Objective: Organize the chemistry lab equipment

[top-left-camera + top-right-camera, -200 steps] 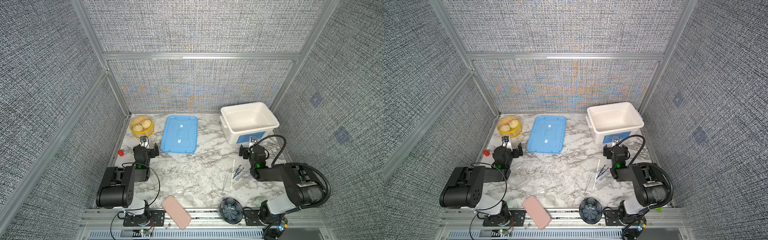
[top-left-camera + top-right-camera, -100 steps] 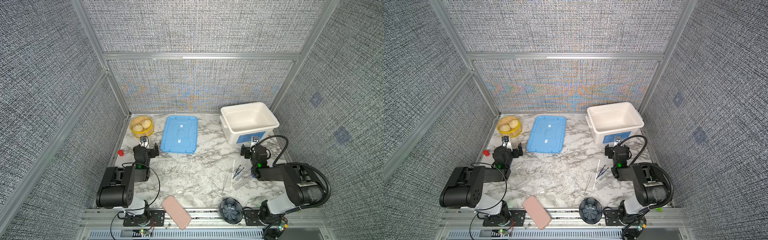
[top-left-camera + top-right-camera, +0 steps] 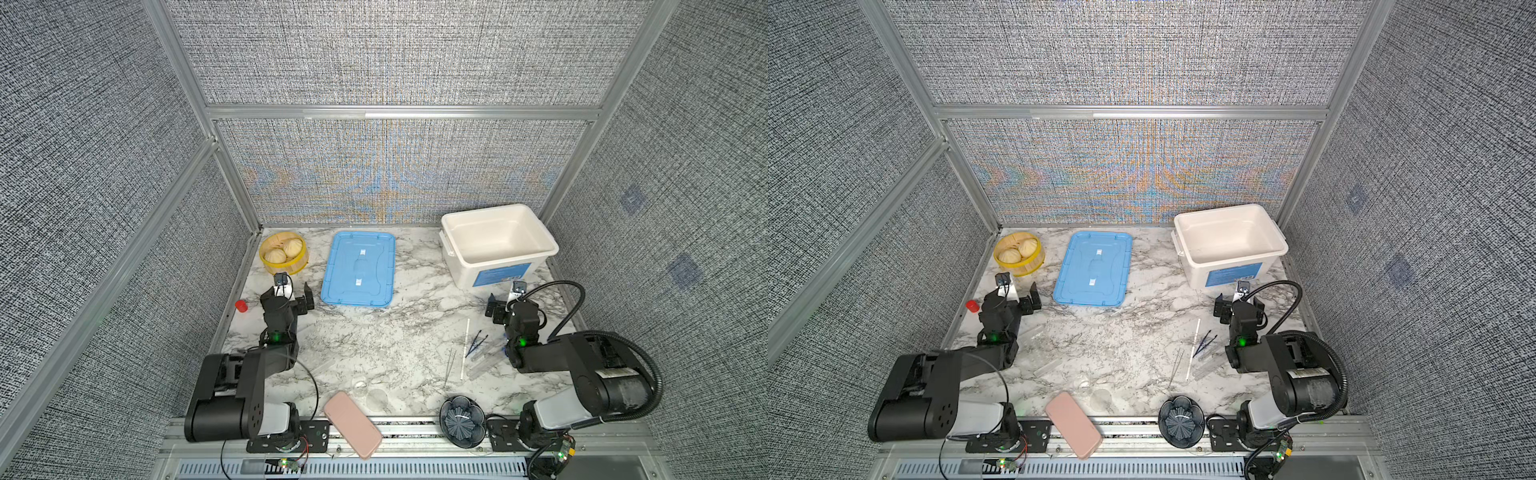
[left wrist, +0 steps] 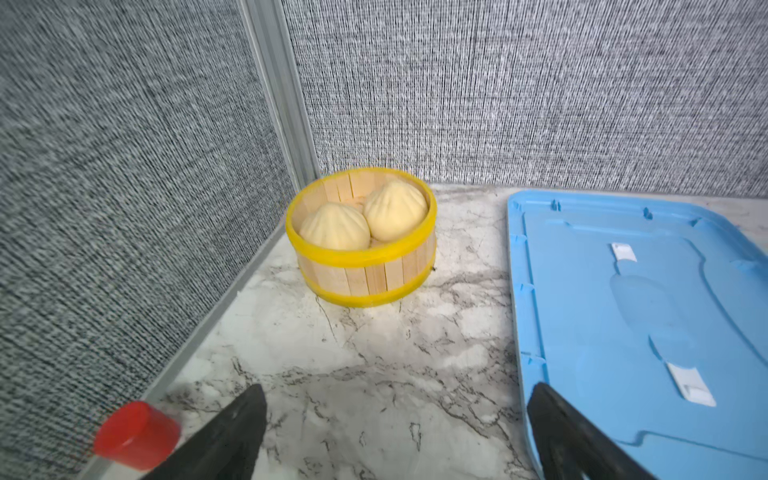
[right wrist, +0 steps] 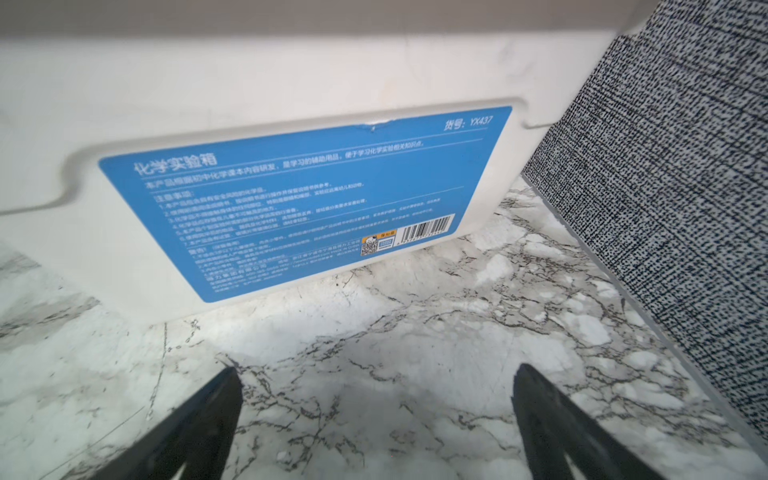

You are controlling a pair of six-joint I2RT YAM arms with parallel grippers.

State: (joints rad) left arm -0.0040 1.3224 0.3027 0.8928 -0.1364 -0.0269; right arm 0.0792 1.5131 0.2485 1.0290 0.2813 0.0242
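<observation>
Both spread, empty: left gripper [image 4: 395, 399], right gripper [image 5: 376, 378]. Slim V-shaped dark blue tweezers [image 3: 476, 343] lay flat left of right gripper.

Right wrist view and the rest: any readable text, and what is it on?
"化学实验箱": heading of the blue label on the side of the white bin.
"货号: YX437": a corner of the same label.
The label's smaller lines, the barcode digits and the QR code: too small to read.
White stickers on the blue lid: no legible text.
</observation>
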